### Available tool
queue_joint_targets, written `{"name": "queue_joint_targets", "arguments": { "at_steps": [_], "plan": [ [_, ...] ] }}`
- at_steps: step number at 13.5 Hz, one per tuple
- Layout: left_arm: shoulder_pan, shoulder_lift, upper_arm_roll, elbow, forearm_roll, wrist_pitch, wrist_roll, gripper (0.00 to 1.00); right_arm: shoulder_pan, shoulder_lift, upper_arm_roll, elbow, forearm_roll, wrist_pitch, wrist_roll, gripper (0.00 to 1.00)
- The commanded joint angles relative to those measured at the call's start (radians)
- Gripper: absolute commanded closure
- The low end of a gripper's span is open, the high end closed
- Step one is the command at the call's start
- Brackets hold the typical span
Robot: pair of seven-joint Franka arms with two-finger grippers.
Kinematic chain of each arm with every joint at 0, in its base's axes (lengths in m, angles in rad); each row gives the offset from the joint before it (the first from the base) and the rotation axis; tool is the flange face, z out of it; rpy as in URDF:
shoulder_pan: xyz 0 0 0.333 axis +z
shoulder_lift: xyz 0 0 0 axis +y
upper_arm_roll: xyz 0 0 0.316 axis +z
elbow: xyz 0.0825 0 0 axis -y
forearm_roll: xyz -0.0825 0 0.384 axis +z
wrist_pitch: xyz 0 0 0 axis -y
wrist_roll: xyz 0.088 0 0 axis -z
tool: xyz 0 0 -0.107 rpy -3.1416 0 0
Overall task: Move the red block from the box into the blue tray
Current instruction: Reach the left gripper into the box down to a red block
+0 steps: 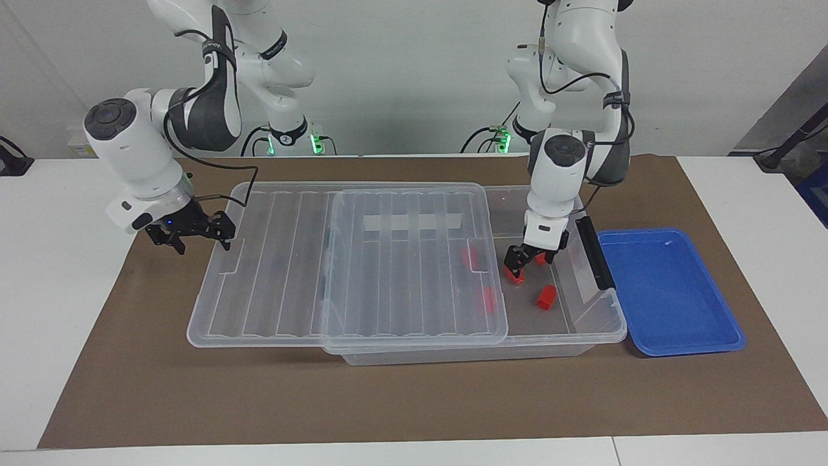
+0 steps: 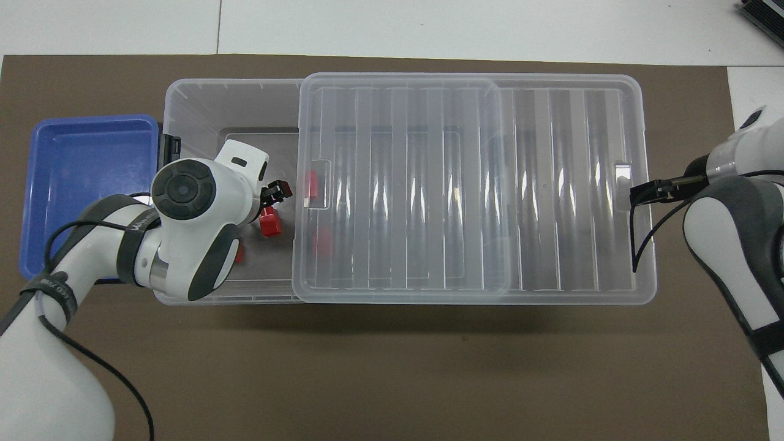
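Two grippers spread wide | left gripper [image 1: 517,263] over red block [image 1: 513,274] in clear box [image 1: 585,336] | right gripper [image 1: 194,236] at ribbed lid [image 1: 336,259] | smooth blue tray [image 1: 673,336] | brown mat [image 1: 414,401]

Glossy clear plastic box [image 1: 582,336], apparently

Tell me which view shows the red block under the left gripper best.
The overhead view: the red block sits mostly unhidden on the box floor with the left gripper just above it. In the facing view the block shows too, partly covered by the fingers.
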Motion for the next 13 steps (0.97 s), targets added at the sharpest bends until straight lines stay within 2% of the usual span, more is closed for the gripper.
{"name": "queue_joint_targets", "arguments": {
  "at_steps": [1,5,8,11,12,13],
  "plan": [
    [-0.037,0.026,0.015,-0.007,0.027,0.040,-0.070,0.00,-0.019,-0.038,0.009,-0.016,-0.010,-0.020,-0.022,0.02],
    [-0.027,0.020,0.015,-0.027,0.027,0.035,0.007,0.00,0.009,-0.089,0.017,-0.013,-0.010,-0.051,0.062,0.02],
    [-0.019,0.012,0.015,-0.054,0.027,0.034,0.107,0.00,0.077,-0.132,0.019,0.001,-0.010,-0.107,0.176,0.01],
    [-0.022,0.012,0.015,-0.055,0.027,0.032,0.113,0.03,0.119,-0.124,0.019,0.099,-0.011,-0.219,0.233,0.01],
    [-0.022,0.011,0.015,-0.055,0.027,0.032,0.113,0.15,0.131,-0.122,0.019,0.133,-0.011,-0.250,0.251,0.01],
    [-0.021,0.011,0.015,-0.055,0.027,0.032,0.116,0.35,0.136,-0.119,0.020,0.168,-0.011,-0.277,0.263,0.01]
  ]
}}
